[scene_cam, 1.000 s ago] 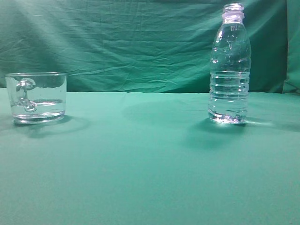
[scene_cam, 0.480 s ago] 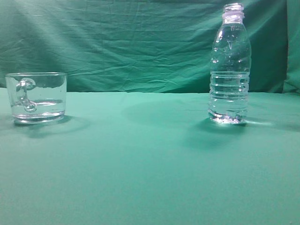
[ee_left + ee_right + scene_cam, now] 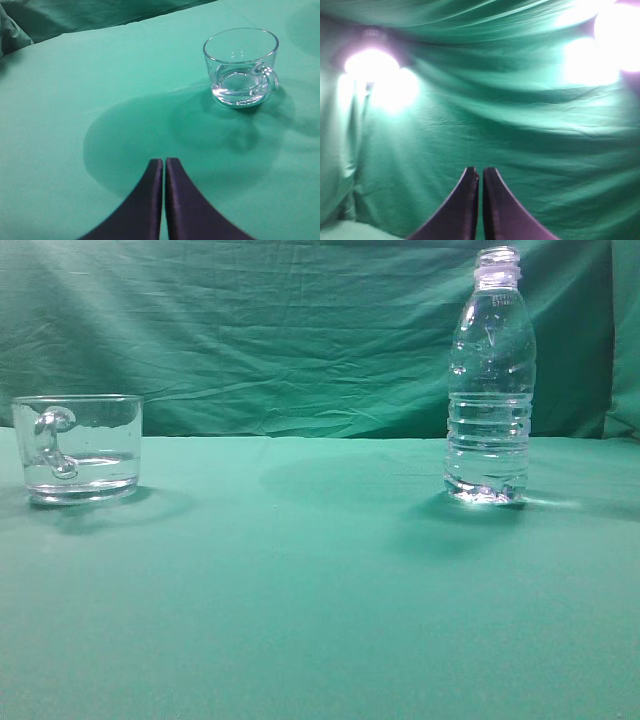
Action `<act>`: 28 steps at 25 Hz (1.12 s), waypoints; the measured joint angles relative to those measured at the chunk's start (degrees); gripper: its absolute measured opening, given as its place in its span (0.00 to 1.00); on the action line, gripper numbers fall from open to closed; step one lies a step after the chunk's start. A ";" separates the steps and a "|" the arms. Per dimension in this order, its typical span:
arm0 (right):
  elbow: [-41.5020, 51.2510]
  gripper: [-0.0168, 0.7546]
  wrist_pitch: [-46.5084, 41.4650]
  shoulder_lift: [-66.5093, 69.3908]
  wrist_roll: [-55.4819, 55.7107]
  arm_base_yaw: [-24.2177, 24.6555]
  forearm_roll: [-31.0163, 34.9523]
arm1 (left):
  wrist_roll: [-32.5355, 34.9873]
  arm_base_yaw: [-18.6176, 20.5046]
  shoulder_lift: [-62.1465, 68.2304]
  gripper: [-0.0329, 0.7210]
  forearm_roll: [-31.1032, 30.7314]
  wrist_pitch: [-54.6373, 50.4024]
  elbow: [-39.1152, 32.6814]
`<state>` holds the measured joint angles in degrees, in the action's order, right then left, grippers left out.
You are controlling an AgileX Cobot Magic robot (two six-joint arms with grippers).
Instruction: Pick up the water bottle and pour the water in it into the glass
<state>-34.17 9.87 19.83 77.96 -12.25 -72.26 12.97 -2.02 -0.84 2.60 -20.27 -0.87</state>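
Observation:
The water bottle (image 3: 489, 380) stands upright and uncapped on the green cloth at the right of the exterior view; no water level line shows in it. The glass (image 3: 80, 447) stands at the left with a shallow layer of water (image 3: 85, 468) in it. It also shows in the left wrist view (image 3: 241, 66), handle to the right. My left gripper (image 3: 163, 161) is shut and empty, well short of the glass. My right gripper (image 3: 480, 170) is shut and empty, pointing at the backdrop. Neither gripper shows in the exterior view.
A wrinkled green backdrop (image 3: 280, 330) hangs behind the green-covered table (image 3: 320, 590). Bright light glare (image 3: 372, 65) shows on the backdrop in the right wrist view. The cloth's far edge and folds (image 3: 30, 22) lie at the upper left of the left wrist view.

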 joint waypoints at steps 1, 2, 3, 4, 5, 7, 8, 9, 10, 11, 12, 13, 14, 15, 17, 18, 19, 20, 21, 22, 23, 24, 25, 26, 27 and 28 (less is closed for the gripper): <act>0.49 0.02 -2.71 0.00 -6.28 0.00 7.13 | 0.00 0.00 0.00 0.04 0.00 0.00 0.00; 0.73 0.02 -6.53 0.00 -12.93 0.00 13.68 | 0.00 0.00 0.00 0.04 0.00 0.00 0.00; 0.85 0.02 -11.02 0.00 -18.76 0.00 22.27 | 0.00 0.00 0.00 0.04 0.00 0.00 0.00; 0.93 0.02 -16.15 -0.04 -26.48 0.00 31.29 | 0.00 0.00 0.00 0.04 0.00 0.00 0.00; 0.93 0.02 -20.56 -0.14 -35.13 0.00 38.84 | 0.00 0.00 0.00 0.04 0.00 0.00 0.00; 0.98 0.02 -30.87 -0.49 -52.33 0.00 55.20 | 0.00 0.00 0.00 0.04 0.00 0.00 0.00; 1.07 0.02 -34.57 -0.90 -61.19 0.00 61.69 | 0.00 0.00 0.00 0.04 0.00 0.00 0.00; 1.20 0.02 -38.11 -1.37 -68.79 0.00 66.06 | 0.00 0.00 0.00 0.04 0.00 0.00 0.00; 1.68 0.02 -40.35 -2.20 -74.69 0.00 69.98 | 0.00 0.00 0.00 0.04 0.00 0.00 0.00; 2.57 0.02 -41.24 -3.25 -78.08 0.00 72.44 | 0.00 0.00 0.00 0.04 0.00 0.00 0.00; 3.86 0.02 -41.24 -4.59 -80.56 0.00 73.57 | 0.00 0.00 0.00 0.04 0.00 0.00 0.00; 5.22 0.02 -40.60 -5.89 -82.01 0.00 74.17 | 0.00 0.00 0.00 0.04 0.00 0.00 0.00; 7.10 0.02 -39.62 -7.53 -82.74 0.00 74.19 | 0.00 0.00 0.00 0.04 0.00 0.00 0.00; 9.10 0.02 -38.72 -9.26 -83.29 0.25 74.29 | 0.00 0.00 0.00 0.04 0.00 0.00 0.00; 12.80 0.02 -37.22 -11.90 -83.66 1.83 74.04 | 0.00 0.00 0.00 0.04 0.00 0.00 0.00; 14.69 0.02 -36.83 -13.04 -83.75 2.84 73.96 | 0.00 0.00 0.00 0.04 0.00 0.00 0.00; 16.47 0.02 -36.79 -13.99 -83.75 4.26 73.93 | 0.00 0.00 0.00 0.04 0.00 0.00 0.00; 17.85 0.02 -36.58 -14.67 -83.52 5.80 73.93 | 0.00 0.00 0.00 0.04 0.00 0.00 0.00; 19.48 0.02 -36.50 -15.38 -83.19 7.03 73.93 | 0.00 0.00 0.00 0.04 0.00 0.00 0.00; 21.01 0.02 -36.50 -16.00 -82.33 8.35 73.93 | 0.00 0.00 0.00 0.04 0.00 0.00 0.00; 22.20 0.02 -36.50 -16.55 -81.63 9.32 73.93 | 0.00 0.00 0.00 0.04 0.00 0.00 0.00; 23.62 0.02 -36.18 -17.02 -81.20 9.79 73.93 | 0.00 0.00 0.00 0.04 0.00 0.00 0.00; 25.03 0.02 -36.05 -17.54 -80.68 10.04 73.79 | 0.00 0.00 0.00 0.04 0.00 0.00 0.00; 26.37 0.02 -35.94 -18.29 -80.10 10.16 73.64 | 0.00 0.00 0.00 0.04 0.00 0.00 0.00; 27.51 0.02 -35.62 -18.93 -79.28 10.16 73.36 | 0.00 0.00 0.00 0.04 0.00 0.00 0.00; 28.95 0.02 -35.21 -19.69 -78.64 10.27 73.22 | 0.00 0.00 0.00 0.04 0.00 0.00 0.00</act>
<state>-5.22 -25.34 0.14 -0.68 -1.98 0.95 12.97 -2.02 -0.84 2.60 -20.27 -0.87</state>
